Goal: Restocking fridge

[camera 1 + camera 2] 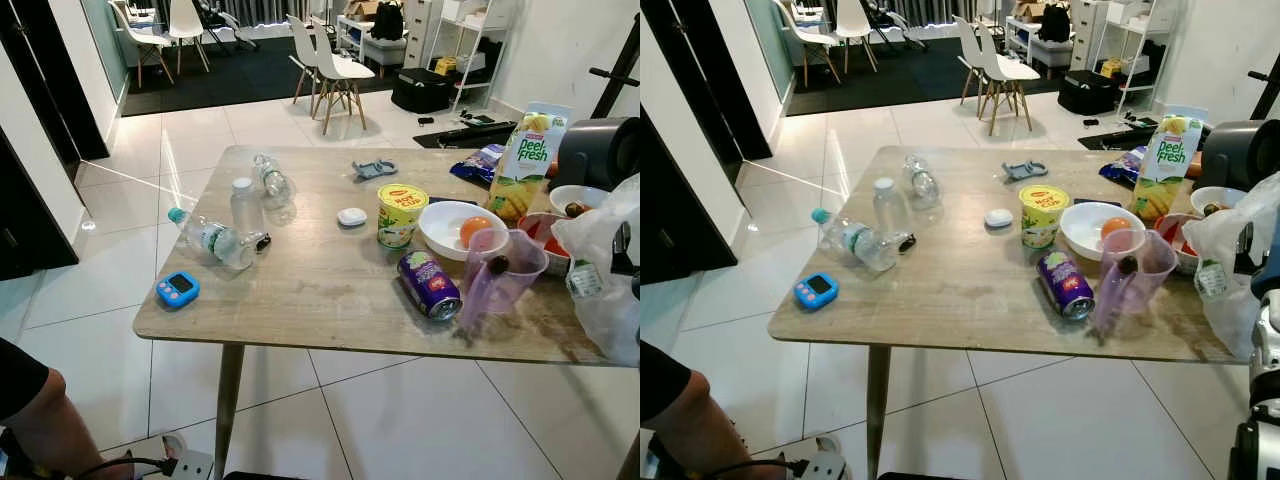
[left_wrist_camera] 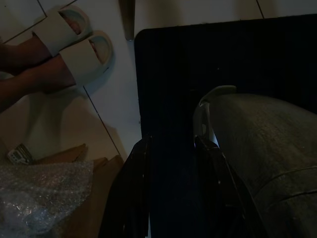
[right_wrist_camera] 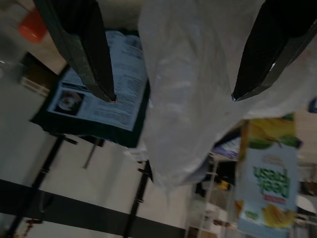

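A wooden table (image 1: 320, 290) carries the groceries: a Peel Fresh juice carton (image 1: 524, 160), a purple can (image 1: 430, 285) on its side, a yellow noodle cup (image 1: 401, 215), a white bowl (image 1: 440, 235) with an orange (image 1: 474, 228), a clear purple jug (image 1: 500, 275) and three plastic bottles (image 1: 215, 240). A white plastic bag (image 1: 610, 260) sits at the table's right end. My right gripper (image 3: 173, 96) is open at that bag, whose plastic lies between the fingers (image 3: 84, 54). The carton (image 3: 265, 183) shows beyond. My left gripper (image 2: 173, 141) hangs idle and open in shade.
A blue timer (image 1: 178, 289) lies near the table's front left corner. A black appliance (image 1: 600, 150) stands at the back right. White chairs (image 1: 335, 65) stand beyond on the tiled floor. A person's leg (image 1: 40, 420) is at my lower left, with slippered feet (image 2: 74, 44) near my left arm.
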Controlling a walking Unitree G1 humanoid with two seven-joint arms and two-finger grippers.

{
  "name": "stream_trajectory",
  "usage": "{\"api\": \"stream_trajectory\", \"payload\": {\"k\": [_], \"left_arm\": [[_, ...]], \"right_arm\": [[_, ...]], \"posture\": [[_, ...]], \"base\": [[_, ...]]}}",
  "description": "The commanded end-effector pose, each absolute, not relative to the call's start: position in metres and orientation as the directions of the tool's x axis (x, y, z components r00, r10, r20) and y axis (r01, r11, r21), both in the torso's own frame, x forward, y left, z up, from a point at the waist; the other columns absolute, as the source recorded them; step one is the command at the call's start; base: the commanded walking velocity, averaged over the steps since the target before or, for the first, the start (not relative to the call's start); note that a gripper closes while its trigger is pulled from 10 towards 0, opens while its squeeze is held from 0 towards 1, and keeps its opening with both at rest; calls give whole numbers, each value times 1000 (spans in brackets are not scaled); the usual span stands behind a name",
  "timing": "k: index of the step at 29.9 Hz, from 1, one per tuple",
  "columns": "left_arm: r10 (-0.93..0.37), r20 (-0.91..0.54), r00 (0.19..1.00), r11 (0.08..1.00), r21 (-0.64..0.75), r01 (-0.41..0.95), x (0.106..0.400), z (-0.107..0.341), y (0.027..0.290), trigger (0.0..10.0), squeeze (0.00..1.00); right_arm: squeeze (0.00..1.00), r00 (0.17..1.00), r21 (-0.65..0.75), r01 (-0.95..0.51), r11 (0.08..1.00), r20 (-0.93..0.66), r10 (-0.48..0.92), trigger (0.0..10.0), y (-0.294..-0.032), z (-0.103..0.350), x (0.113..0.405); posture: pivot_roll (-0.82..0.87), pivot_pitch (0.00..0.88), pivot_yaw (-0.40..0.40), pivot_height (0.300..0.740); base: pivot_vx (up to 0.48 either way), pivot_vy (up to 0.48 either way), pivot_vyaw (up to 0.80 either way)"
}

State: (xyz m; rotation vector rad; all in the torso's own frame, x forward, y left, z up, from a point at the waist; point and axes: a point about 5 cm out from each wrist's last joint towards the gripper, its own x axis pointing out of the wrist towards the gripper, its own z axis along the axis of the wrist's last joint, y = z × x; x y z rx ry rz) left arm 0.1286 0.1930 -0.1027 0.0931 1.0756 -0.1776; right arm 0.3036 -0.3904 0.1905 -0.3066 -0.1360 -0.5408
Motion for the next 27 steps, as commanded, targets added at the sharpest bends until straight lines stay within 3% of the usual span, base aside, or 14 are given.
{"api": "stream_trajectory", "payload": {"k": [1, 2, 15, 27], "left_arm": [[-93, -893, 440, 981, -6, 195, 122, -104, 197, 10000, 0], [-94, -893, 440, 981, -7, 195, 122, -104, 196, 10000, 0], [-95, -893, 440, 981, -9, 193, 122, -105, 195, 10000, 0], [-92, -892, 442, 982, -8, 189, 123, -104, 195, 10000, 0]], "right_arm": [[35, 852, -211, 511, 833, 253, -458, 10000, -392, 202, 304], [0, 861, -205, 492, 846, 260, -437, 10000, -393, 205, 303], [0, 914, -157, 350, 923, 274, -300, 10000, -400, 216, 296], [0, 890, -7, 336, 942, 331, -315, 10000, -409, 224, 290]], "posture": [[98, 0, 12, 740], [98, 0, 11, 740], [95, 0, 7, 740], [99, 0, 1, 740]], "base": [[0, 0, 0], [0, 0, 0], [0, 0, 0], [0, 0, 0]]}}
